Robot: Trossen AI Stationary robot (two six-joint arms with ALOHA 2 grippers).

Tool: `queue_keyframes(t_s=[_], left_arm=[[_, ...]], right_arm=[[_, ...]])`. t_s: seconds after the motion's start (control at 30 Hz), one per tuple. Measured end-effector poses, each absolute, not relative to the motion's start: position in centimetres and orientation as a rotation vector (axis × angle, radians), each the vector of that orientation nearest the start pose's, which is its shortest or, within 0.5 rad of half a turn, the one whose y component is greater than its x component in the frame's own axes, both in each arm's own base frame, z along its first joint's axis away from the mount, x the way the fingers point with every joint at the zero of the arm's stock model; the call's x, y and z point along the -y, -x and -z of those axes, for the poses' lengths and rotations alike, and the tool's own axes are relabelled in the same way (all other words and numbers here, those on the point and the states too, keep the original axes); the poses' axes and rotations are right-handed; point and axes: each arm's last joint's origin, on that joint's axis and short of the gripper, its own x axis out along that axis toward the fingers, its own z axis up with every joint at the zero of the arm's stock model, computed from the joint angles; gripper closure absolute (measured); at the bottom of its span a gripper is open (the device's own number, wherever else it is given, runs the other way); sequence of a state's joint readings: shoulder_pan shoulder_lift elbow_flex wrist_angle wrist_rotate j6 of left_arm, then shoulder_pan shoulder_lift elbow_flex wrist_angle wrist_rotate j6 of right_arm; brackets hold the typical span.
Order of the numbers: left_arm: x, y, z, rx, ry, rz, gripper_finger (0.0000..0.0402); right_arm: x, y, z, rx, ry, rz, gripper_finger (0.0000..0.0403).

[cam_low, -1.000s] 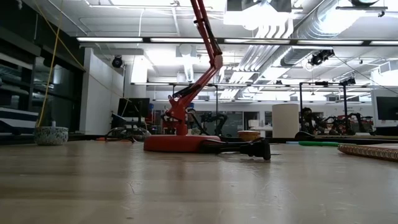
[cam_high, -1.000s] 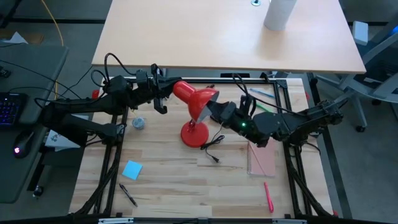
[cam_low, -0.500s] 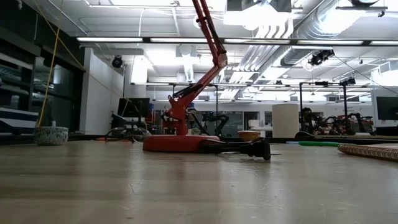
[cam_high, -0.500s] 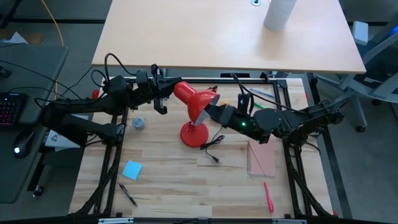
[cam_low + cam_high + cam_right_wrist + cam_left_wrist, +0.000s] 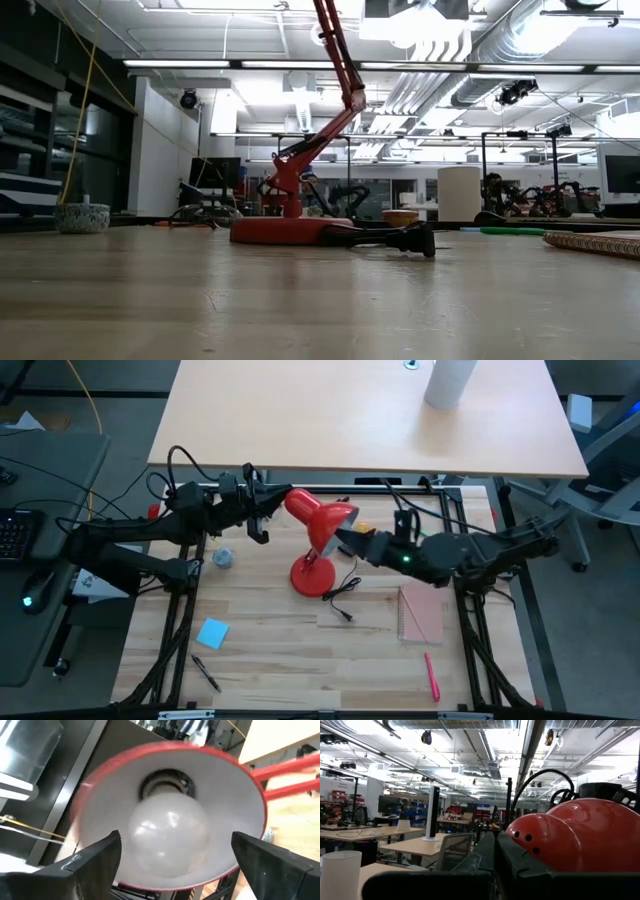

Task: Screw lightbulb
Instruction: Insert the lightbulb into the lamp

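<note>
A red desk lamp stands on its round base (image 5: 313, 575) in the middle of the table; its shade (image 5: 318, 518) is raised and its mouth faces the table's right. The white lightbulb (image 5: 170, 837) sits in the socket inside the shade (image 5: 230, 765). My right gripper (image 5: 347, 540) is open at the shade's mouth. Its two fingers (image 5: 100, 857) stand on either side of the bulb, apart from it. My left gripper (image 5: 262, 512) is shut beside the shade's rounded back (image 5: 570, 840). My left gripper's shut fingers (image 5: 493, 852) lie close beside the shade's rounded back, coming level from the table's left. I cannot tell whether they touch it.
The lamp's black cord and plug (image 5: 345, 598) trail right of the base. A notebook (image 5: 420, 615) and a red marker (image 5: 432, 675) lie at the right. A blue note (image 5: 212, 632) and a pen (image 5: 207, 673) lie at the near left, a small grey dish (image 5: 222, 558) at the left.
My right gripper has drawn back a little from the shade's mouth toward the table's right edge. The lamp's shade and jointed arm have swung slightly to the right; the base has stayed in place.
</note>
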State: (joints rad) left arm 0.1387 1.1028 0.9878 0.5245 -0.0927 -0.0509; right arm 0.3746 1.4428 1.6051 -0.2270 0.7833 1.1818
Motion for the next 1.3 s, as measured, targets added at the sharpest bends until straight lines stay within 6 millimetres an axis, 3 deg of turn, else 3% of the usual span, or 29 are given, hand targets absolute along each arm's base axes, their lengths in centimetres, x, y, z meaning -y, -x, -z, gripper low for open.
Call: queue_keyframes(t_s=[0.37,0.57,0.67,1.1,1.3], left_arm=[[-3.8,-23.3,-41.1,0.424,0.057,-0.311,0.0401],[-4.1,-21.6,-42.1,0.466,0.019,-0.397,0.0402],[-4.3,-21.1,-42.4,0.476,0.024,-0.405,0.0401],[-4.5,-20.8,-42.4,0.505,0.193,-0.372,0.0402],[-4.5,-20.8,-42.4,0.519,0.26,-0.354,0.0402]], right_arm=[[-9.6,-25.8,-47.8,0.179,-0.962,0.365,0.0036],[-10.3,-23.6,-48.1,0.048,-0.621,0.315,0.0036],[-10.3,-23.1,-48.1,0.017,-0.548,0.311,0.0036],[-10.2,-22.9,-47.7,-0.039,-0.44,0.321,0.0036],[-10.1,-24.0,-48.2,-0.026,-0.215,0.206,0.0036]])
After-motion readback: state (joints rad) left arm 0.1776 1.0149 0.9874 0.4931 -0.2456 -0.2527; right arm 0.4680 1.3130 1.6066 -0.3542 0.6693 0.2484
